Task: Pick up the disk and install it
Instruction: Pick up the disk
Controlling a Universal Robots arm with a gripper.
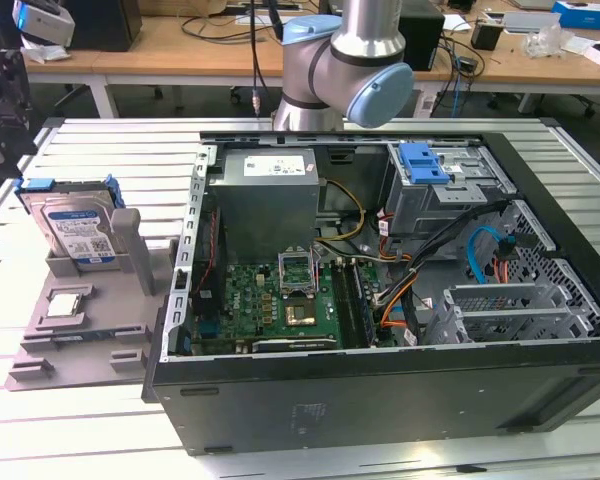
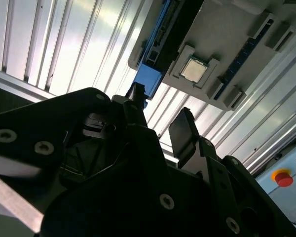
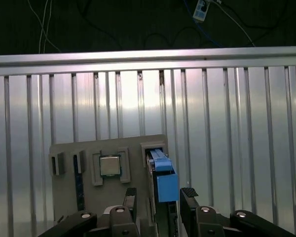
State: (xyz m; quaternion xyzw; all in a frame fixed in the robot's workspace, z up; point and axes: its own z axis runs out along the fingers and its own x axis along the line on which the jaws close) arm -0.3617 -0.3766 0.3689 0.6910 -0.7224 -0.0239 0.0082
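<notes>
**Claw spread open in line with the upright disk**

The claw (image 3: 160,200) is seen released. Its fingers (image 3: 189,196) are parted and nothing is held between them. The disk (image 3: 164,181) is stood on edge in a slot of the grey holder (image 3: 69,148), directly ahead of the claw and lined up with the gap between the fingers. No contact can be made out. In the second wrist view the blue bracket (image 2: 149,79) framing the disk is shown just beyond the fingertips. The small square chip (image 3: 109,165) is seated in the holder to one side of the claw's line, apart from the disk.

The disk is judged to be rigid, dense and fairly heavy for its size. Its smooth metal faces may slip under a light squeeze, and it is sensitive to knocks. A hold across the two broad flat faces, centred near the upper edge, is judged soundest. The plastic bracket is likely to flex if clamped alone.
</notes>
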